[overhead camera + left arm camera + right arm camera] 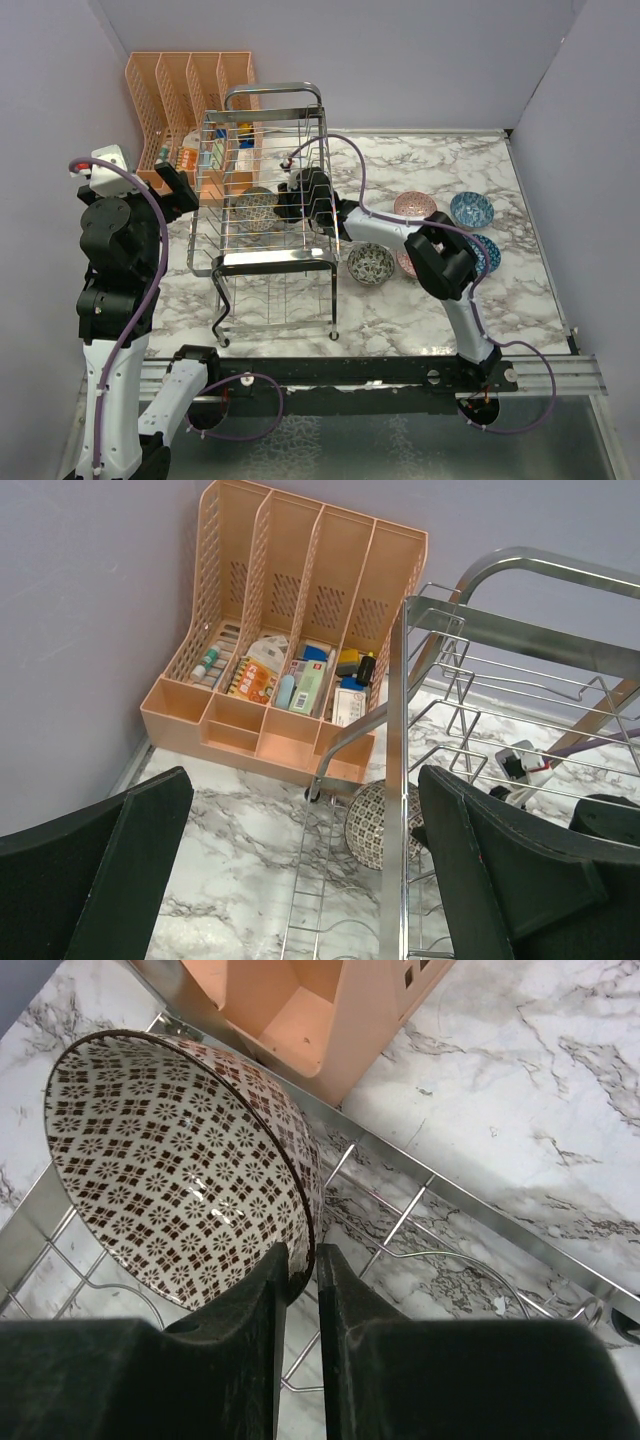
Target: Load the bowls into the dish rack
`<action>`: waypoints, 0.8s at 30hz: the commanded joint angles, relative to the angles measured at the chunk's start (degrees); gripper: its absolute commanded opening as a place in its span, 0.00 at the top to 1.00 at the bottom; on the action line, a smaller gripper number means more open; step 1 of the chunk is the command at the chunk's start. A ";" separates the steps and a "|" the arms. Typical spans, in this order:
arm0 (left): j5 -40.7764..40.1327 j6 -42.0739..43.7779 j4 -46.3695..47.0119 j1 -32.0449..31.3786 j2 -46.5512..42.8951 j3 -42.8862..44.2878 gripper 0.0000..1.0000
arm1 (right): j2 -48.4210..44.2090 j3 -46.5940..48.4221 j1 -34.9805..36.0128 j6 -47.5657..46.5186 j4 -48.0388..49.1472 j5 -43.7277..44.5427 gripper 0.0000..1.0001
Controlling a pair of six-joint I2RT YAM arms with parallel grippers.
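The chrome wire dish rack (272, 262) stands left of the middle. My right gripper (291, 199) reaches inside it and is shut on the rim of a brown-and-white patterned bowl (257, 209). In the right wrist view the bowl (170, 1150) stands on edge over the rack wires (400, 1222), with my gripper (302, 1260) pinching its rim. The bowl (368, 825) also shows in the left wrist view, behind the rack frame (396, 780). My left gripper (176, 194) is open and empty, left of the rack (300, 880). On the table right of the rack lie a black-and-white bowl (371, 263), a pink bowl (414, 205) and two blue bowls (471, 210), (488, 250).
An orange slotted organizer (185, 95) with small items stands at the back left, right behind the rack; it also shows in the left wrist view (300, 610) and the right wrist view (330, 1010). Another pinkish bowl (405, 263) is partly hidden under my right arm. Purple walls close the left, back and right sides.
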 commanded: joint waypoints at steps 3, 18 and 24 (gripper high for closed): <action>-1.48 0.78 1.12 -0.14 -0.43 -0.21 0.01 | 3.21 1.80 0.04 -0.36 0.68 0.93 0.96; -1.70 1.17 1.49 -0.15 -0.45 -0.39 0.01 | -1.43 -16.23 0.17 -5.05 32.95 2.65 0.99; -1.56 1.02 1.65 -0.15 -0.19 -0.47 0.01 | -3.70 -22.97 0.72 -11.18 48.86 5.27 0.99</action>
